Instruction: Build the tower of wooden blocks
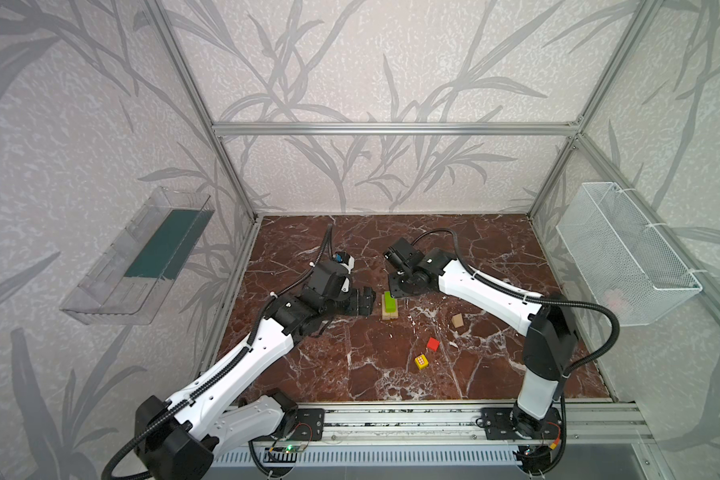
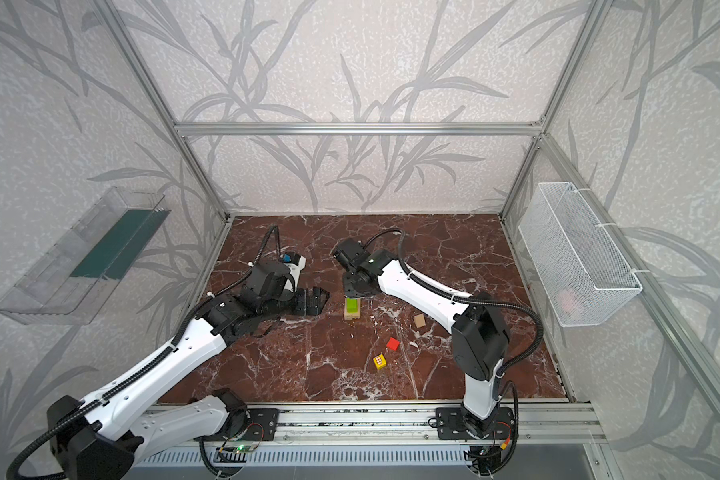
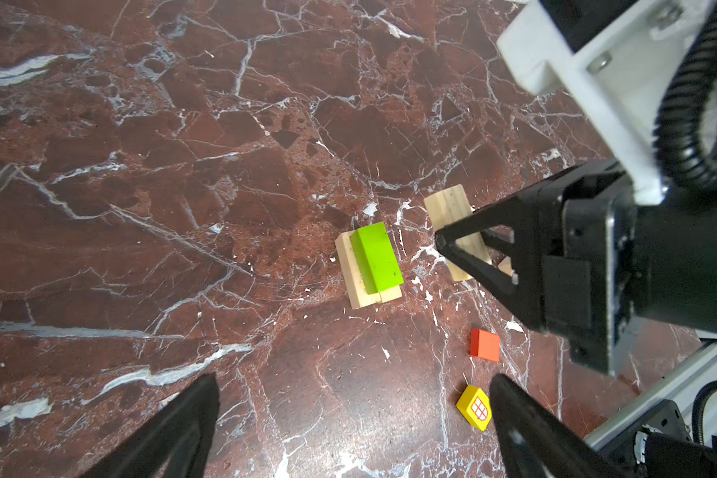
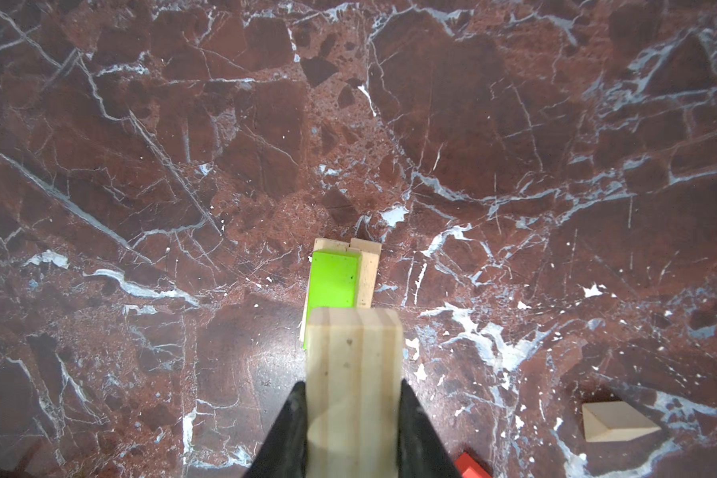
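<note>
The wood block tower is a low stack: tan bars on the marble floor with a lime-green bar on top. My right gripper is shut on a tan wooden bar and hovers just above and behind the stack. To the left of the stack, my left gripper stands open and empty. A red cube and a yellow patterned cube lie loose in front of the stack, to its right.
A tan wedge block lies right of the stack. A white wire basket hangs on the right wall and a clear plastic tray on the left wall. An aluminium rail borders the front edge.
</note>
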Tool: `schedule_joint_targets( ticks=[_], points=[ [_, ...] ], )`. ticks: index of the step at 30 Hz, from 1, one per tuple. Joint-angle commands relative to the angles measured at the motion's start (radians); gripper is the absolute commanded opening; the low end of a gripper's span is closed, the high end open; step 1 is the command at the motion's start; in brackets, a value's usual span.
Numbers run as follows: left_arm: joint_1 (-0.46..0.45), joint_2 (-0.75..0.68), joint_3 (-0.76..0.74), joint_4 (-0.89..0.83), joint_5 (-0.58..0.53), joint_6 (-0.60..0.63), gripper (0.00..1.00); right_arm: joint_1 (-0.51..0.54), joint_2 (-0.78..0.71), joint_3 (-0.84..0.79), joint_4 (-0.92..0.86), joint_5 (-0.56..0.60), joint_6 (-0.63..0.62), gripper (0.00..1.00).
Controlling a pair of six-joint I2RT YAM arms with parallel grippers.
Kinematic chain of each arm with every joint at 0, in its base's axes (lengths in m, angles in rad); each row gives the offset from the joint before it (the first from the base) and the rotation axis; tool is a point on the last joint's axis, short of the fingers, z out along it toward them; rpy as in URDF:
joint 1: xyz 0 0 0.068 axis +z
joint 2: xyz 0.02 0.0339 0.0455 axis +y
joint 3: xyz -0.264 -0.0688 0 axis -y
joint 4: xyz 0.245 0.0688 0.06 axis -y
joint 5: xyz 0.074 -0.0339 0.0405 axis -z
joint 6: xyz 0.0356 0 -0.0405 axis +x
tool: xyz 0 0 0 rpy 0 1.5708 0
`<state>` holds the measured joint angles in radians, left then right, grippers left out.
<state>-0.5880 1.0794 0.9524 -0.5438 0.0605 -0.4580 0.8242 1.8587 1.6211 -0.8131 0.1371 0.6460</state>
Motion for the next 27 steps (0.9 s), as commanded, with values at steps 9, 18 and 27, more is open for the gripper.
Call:
schedule_joint_targets(
  ticks=[9, 18, 27],
  points=[
    [0.040, -0.024, -0.020, 0.019, -0.024, -0.025, 1.00, 0.042, 0.162, 0.147, -0.087, 0.054, 0.087, 0.23],
    [0.055, -0.042, -0.029, 0.021, -0.041, -0.033, 0.99, 0.054, 0.203, 0.155, -0.076, 0.072, 0.101, 0.23],
    [0.063, -0.045, -0.030, 0.020, -0.041, -0.039, 1.00, 0.058, 0.235, 0.165, -0.079, 0.099, 0.111, 0.23]
  ],
)
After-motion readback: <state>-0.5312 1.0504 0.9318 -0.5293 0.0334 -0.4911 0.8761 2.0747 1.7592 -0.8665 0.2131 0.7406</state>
